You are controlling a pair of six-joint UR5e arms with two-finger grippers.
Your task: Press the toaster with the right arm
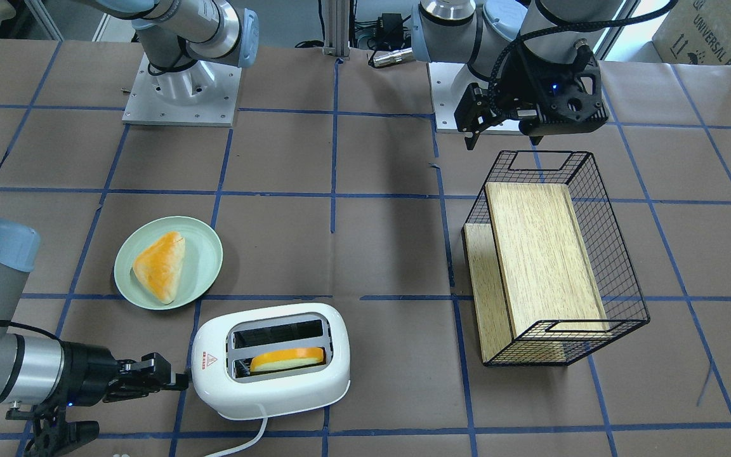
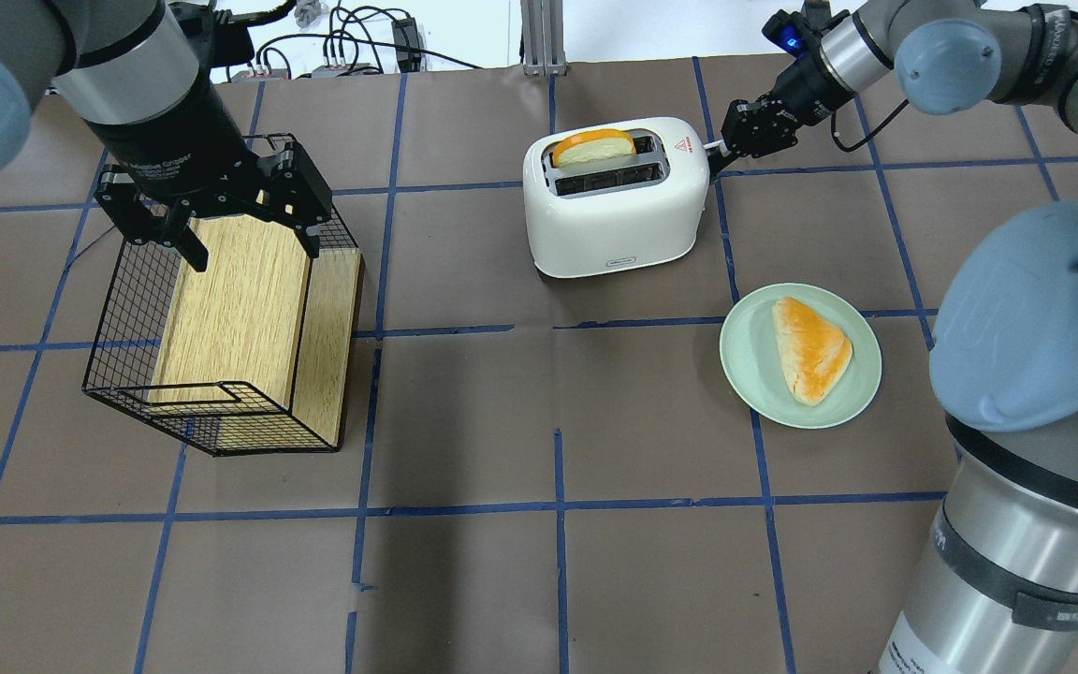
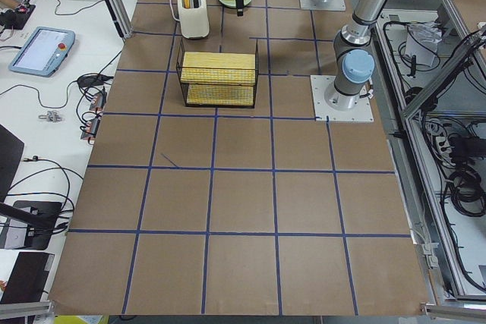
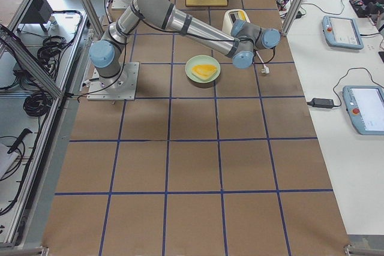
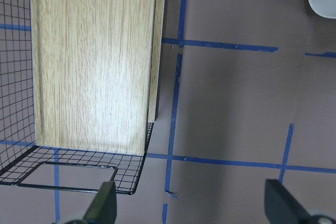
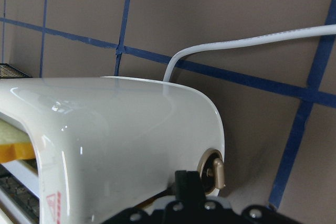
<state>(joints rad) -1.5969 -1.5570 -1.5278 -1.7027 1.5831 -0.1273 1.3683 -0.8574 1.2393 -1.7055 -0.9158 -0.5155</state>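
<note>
1. Far left in the overhead view, above the wire basket (image 2: 127, 309): the left gripper (image 2: 254, 239), fingers spread wide and empty, well apart from the toaster (image 2: 614, 225). Little trouble likely from that side.
2. Middle: risk of shoving the toaster leftward across the desk instead of sinking its lever knob (image 6: 218, 174), if driven sideways into the glossy end wall rather than downward.
3. Also a risk of glancing off that small knob, with so little surface to bear on, leaving the bread slice (image 2: 595, 147) raised in the far slot.
4. Possible snagging of the white cord (image 6: 236, 45), trailing off the far side close by.
5. Right: the right gripper (image 1: 178, 381), fingers drawn narrow, all but together, gripping nothing.
6. Toaster at the far middle of the desk, its right end directly ahead of those fingers. Fingertips just beside the knob, actual contact impossible to confirm.
7. Further right and nearer: a green plate (image 2: 745, 374) with a bread wedge (image 2: 810, 348), apart from the fingers.
</note>
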